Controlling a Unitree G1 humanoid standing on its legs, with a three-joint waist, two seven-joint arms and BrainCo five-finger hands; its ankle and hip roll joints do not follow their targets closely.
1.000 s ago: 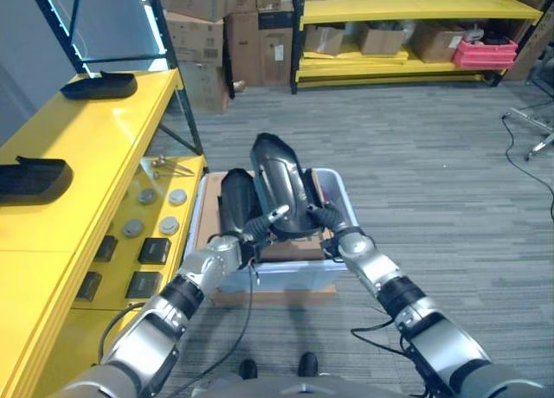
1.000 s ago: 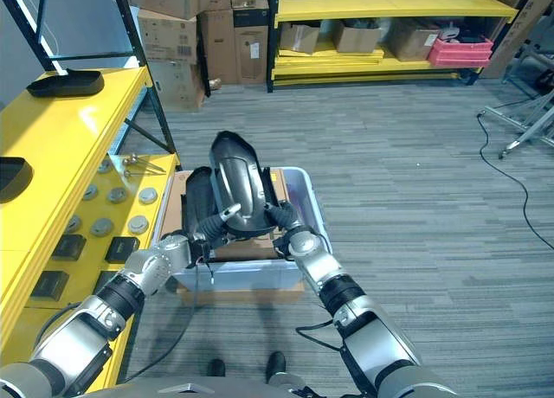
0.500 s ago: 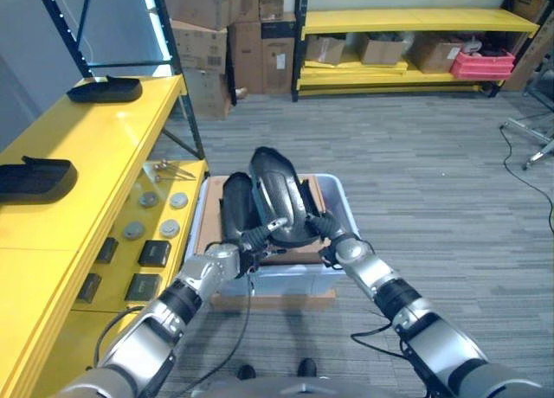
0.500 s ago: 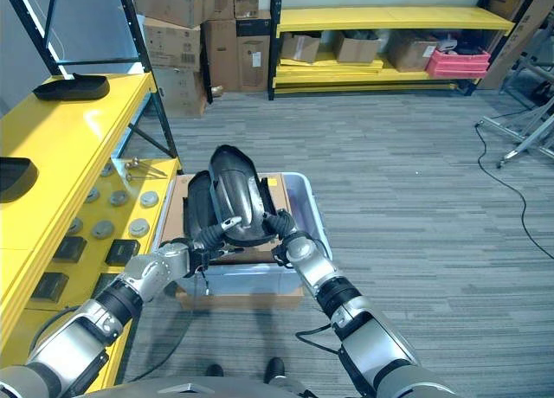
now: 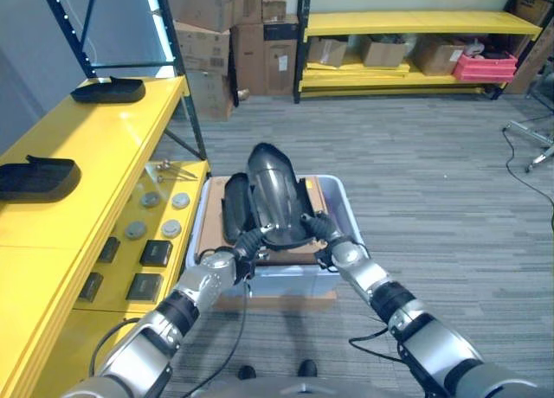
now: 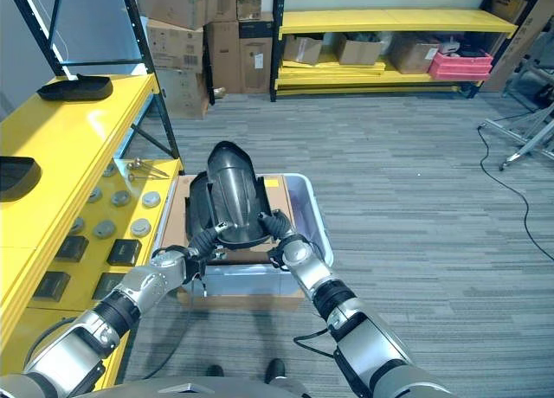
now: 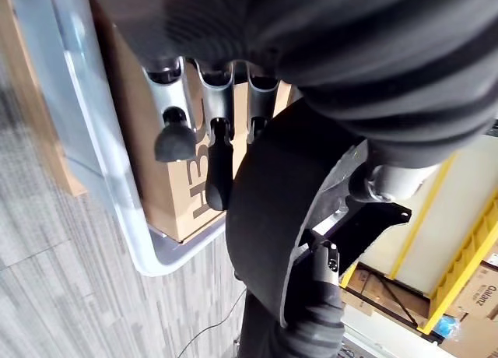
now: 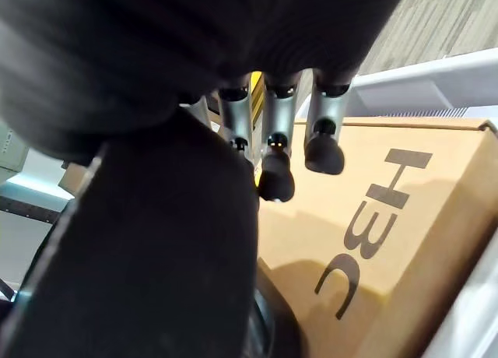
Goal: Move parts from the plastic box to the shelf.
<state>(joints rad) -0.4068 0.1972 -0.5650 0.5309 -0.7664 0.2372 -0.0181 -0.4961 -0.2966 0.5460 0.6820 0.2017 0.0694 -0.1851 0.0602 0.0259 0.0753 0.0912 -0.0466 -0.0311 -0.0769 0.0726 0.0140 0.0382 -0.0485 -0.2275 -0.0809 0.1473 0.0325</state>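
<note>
A large black curved part [image 5: 275,190] stands nearly upright over the clear plastic box [image 5: 344,206], held from both sides at its lower edge. My left hand [image 5: 227,258] grips its left side, with the fingers [image 7: 219,152] beside the part [image 7: 272,218] and the thumb on its other face. My right hand [image 5: 333,242] grips the right side, fingers [image 8: 275,167] reaching past the part's edge [image 8: 156,249]. A second black part [image 5: 235,209] lies in the box on brown cardboard [image 8: 389,218]. The yellow shelf [image 5: 95,156] runs along my left.
Two black parts [image 5: 39,175] [image 5: 108,89] lie on the shelf's top. Its lower tier carries round discs [image 5: 171,227] and small black blocks [image 5: 156,253]. Cardboard boxes [image 5: 203,35] and a far yellow rack [image 5: 407,22] stand at the back. Grey carpet lies to the right.
The held part still leans slightly left, and the left hand has closed on it lower down, while the right hand keeps its grip. The camera has moved a little.
</note>
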